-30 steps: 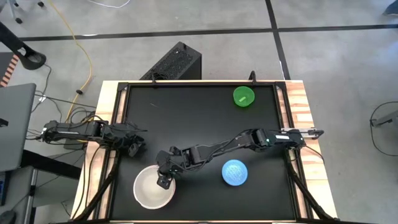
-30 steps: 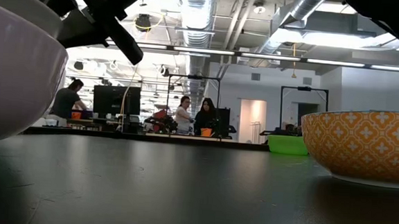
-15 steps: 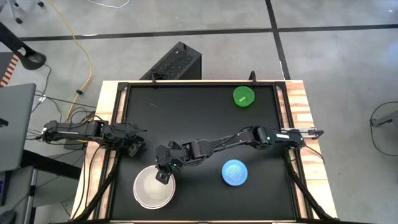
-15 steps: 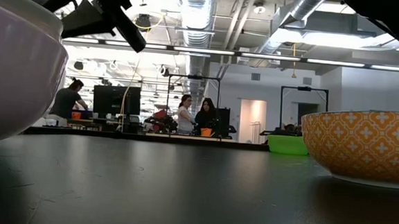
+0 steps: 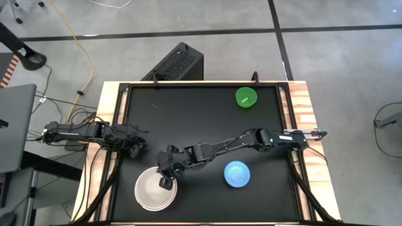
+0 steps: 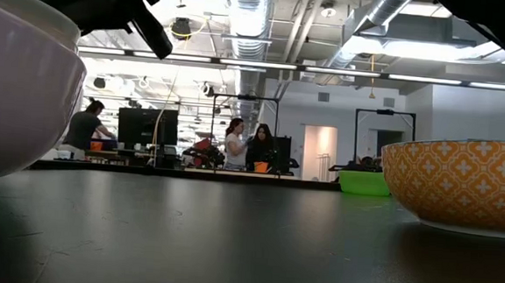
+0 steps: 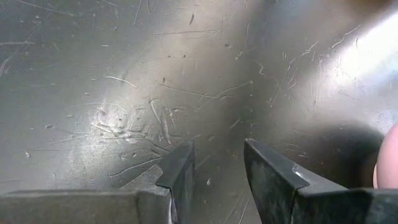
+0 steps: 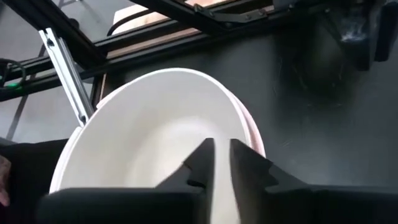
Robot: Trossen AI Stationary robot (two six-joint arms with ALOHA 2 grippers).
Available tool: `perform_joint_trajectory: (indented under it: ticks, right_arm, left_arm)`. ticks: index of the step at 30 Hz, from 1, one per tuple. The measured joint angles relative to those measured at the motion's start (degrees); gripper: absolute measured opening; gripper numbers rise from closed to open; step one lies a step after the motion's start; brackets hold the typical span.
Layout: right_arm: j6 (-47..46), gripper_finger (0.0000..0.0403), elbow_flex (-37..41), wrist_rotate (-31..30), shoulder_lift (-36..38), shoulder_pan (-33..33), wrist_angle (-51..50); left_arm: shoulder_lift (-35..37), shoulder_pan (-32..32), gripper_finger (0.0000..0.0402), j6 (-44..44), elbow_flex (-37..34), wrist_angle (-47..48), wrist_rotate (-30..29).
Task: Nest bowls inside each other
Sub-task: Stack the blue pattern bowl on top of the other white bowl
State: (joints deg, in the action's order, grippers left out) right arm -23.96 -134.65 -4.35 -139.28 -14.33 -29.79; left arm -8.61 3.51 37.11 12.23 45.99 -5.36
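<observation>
- While I watch from the high view, the white bowl (image 5: 155,190) sits at the near left of the black table (image 5: 201,119); a thin pink rim (image 8: 252,134) shows along one edge in the right wrist view, so a pink bowl seems to lie stacked with it, though I cannot tell which is inside which;
- much of that stack is cut off in the low view, where only a pale curved wall (image 6: 19,83) fills the left edge;
- the right gripper (image 5: 166,182) reaches across from the right side and hangs over the far rim of the white bowl; its fingers (image 8: 199,163) stand a narrow slit apart over the bowl's hollow, holding nothing that I can make out; whether the tips touch the bowl I cannot tell;
- the left gripper (image 5: 135,149) waits at the left edge of the table, its fingers (image 7: 180,174) apart over bare scratched surface, gripping nothing;
- the blue bowl (image 5: 237,174) stands upright at the near right, well apart from the white one; in the low view it shows an orange patterned wall (image 6: 461,182);
- the green bowl (image 5: 245,97) stands alone at the far right;
- people in the room behind (image 6: 243,148) are too small to make out.
</observation>
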Motion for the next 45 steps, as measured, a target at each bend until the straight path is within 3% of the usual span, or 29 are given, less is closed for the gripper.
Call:
perform_joint_trajectory:
  ticks: [5,9,19,25,37,45]
  right_arm:
    - [0.48,0.0009,0.00,1.27,0.00,0.10,-0.07]
    - [-0.44,0.0018,0.00,5.00,-0.58,0.70,-1.31]
    - [-0.61,0.0011,0.00,6.29,-0.66,1.01,-2.09]
    - [0.00,0.0012,-0.22,11.35,0.88,0.84,-5.87]
    - [-0.68,0.0013,-0.31,-4.69,14.15,-0.45,-33.53]
    - [-14.79,0.0013,1.08,-8.98,16.05,-2.51,-60.09]
  left_arm:
    - [0.01,0.00,0.0128,0.00,0.00,0.00,-0.01]
    - [0.01,-0.02,0.0128,-0.01,0.00,0.01,-0.01]
    - [0.01,-0.02,0.0128,0.00,0.00,0.01,0.00]
    - [0.00,0.00,0.0128,-0.01,0.00,0.01,-0.01]
    - [0.00,-0.01,0.0128,0.01,0.00,0.01,-0.01]
    - [-0.01,-0.02,0.0128,-0.01,0.00,0.01,0.00]
